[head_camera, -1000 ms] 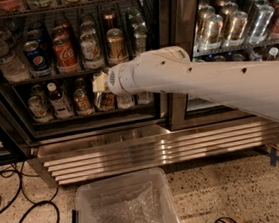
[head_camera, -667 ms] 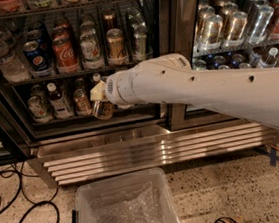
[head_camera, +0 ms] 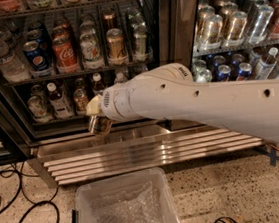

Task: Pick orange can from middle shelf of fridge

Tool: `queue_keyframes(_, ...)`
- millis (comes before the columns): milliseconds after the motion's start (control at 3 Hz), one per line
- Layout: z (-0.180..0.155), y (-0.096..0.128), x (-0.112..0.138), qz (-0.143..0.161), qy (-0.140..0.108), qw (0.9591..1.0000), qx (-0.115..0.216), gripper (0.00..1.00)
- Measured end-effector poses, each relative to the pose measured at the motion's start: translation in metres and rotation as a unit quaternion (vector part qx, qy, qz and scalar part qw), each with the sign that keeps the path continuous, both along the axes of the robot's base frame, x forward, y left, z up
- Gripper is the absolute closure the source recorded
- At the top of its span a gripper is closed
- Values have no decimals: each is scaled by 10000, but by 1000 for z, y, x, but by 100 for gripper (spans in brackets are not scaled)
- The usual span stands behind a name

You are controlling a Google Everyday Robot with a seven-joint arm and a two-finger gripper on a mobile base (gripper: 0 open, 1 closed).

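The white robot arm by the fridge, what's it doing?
The robot's gripper is holding the orange can out in front of the fridge, low down by the shiny metal grille. The middle shelf has more cans lined up on it. A clear plastic bin sits on the floor just below the can.

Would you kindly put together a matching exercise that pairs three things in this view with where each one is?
Things:
1 amber-orange drink can
2 red Coca-Cola can
3 clear plastic bin

Places:
A on the speckled floor below the arm
B gripped by the tool at the white arm's tip, before the steel base grille
C on the dark wire shelf

Pairs: 1-B; 2-C; 3-A.
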State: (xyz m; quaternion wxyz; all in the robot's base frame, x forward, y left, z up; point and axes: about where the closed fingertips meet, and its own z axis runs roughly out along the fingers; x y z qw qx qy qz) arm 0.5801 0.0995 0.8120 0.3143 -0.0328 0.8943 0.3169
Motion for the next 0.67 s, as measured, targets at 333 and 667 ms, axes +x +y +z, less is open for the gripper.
queue_keyframes(333,2,5,-29,-22,261,9997,-25,100)
queue_keyframes(667,2,5,-30,-27,266,9996,-29,100)
